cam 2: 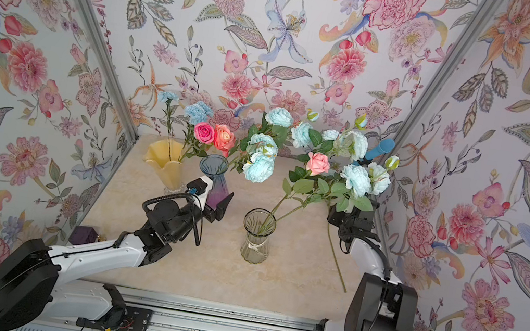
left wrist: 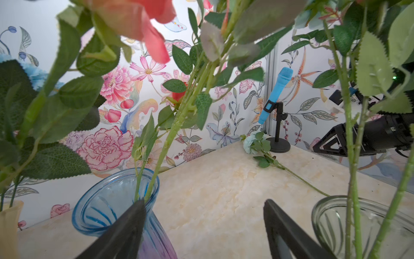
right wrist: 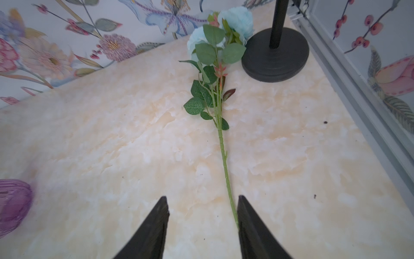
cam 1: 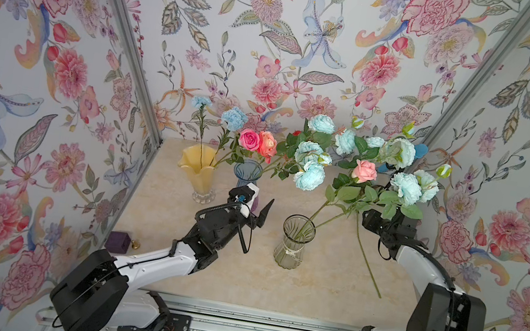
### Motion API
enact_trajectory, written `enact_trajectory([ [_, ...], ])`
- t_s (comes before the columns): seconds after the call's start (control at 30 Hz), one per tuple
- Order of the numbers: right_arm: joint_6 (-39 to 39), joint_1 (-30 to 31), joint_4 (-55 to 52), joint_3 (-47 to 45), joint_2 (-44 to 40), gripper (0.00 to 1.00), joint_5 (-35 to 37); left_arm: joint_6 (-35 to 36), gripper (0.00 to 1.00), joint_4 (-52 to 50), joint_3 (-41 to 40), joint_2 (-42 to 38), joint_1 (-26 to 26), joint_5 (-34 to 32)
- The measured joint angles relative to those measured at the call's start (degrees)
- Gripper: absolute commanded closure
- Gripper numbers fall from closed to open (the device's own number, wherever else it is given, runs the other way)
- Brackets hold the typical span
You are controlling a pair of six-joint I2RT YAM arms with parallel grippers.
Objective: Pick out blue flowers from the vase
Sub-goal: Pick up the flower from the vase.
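Note:
One aqua blue flower (right wrist: 220,134) lies flat on the marble table, its stem (cam 1: 367,258) pointing to the front right. My right gripper (right wrist: 202,197) is open just over the stem's lower end, and the stem runs along one finger's inner edge. More aqua blooms (cam 1: 405,188) stand with a pink rose in the clear glass vase (cam 1: 294,243). An aqua spray (cam 1: 308,175) stands in the blue-purple vase (cam 1: 247,174), and pink and orange roses in the yellow one. Sky-blue carnations (cam 1: 234,118) stand in the yellow vase (cam 1: 198,170). My left gripper (left wrist: 203,201) is open, one finger beside the blue-purple vase's neck.
A blue microphone (left wrist: 277,94) on a black stand (right wrist: 275,58) sits in the back right corner, close to the lying flower's bloom. A purple box (cam 1: 120,240) rests at the table's left edge. Floral walls close in three sides.

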Motion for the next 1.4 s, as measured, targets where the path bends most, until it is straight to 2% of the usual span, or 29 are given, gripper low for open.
enact_trajectory([
  [0.07,3.1,-1.2,5.73,-7.54,-6.05,0.54,-2.71,0.26,0.2,-2.32,2.21,-0.2,-2.27,-0.33],
  [0.17,6.69,0.22,12.24,-18.08,-14.64,0.55,-5.05,1.73,0.22,-7.82,7.58,-0.11,-6.67,-1.33],
  [0.27,9.09,3.1,17.64,-24.06,-20.13,0.5,-5.55,3.19,0.22,-13.7,15.65,1.38,-9.88,-0.42],
  [0.33,10.21,3.98,20.59,-24.94,-21.05,0.4,-5.53,3.78,0.22,-17.29,21.86,3.41,-10.67,1.81],
  [0.5,12.83,2.73,26.91,-24.98,-19.85,0.04,-6.01,5.46,0.24,-26.27,35.89,10.14,-11.34,6.56],
  [0.53,13.42,2.16,27.78,-24.98,-19.08,0.0,-6.32,5.92,0.24,-28.3,38.64,11.93,-11.67,7.28],
  [0.67,15.37,0.44,29.2,-24.98,-15.89,0.0,-7.74,8.02,0.25,-36.0,48.57,20.06,-13.75,8.81],
  [0.77,15.87,0.44,29.29,-24.98,-14.97,0.01,-8.24,9.14,0.26,-41.35,52.98,24.87,-15.19,9.7],
  [1.0,16.92,0.44,29.94,-24.94,-14.69,0.09,-9.01,10.29,0.31,-48.74,54.42,27.58,-16.87,10.03],
  [1.23,17.4,0.37,31.12,-24.81,-14.08,0.19,-10.45,11.74,0.41,-52.13,56.61,27.91,-17.94,6.23],
  [1.4,17.49,0.37,31.65,-24.72,-14.08,0.22,-10.91,13.25,0.39,-51.52,56.17,28.04,-18.51,2.47],
])
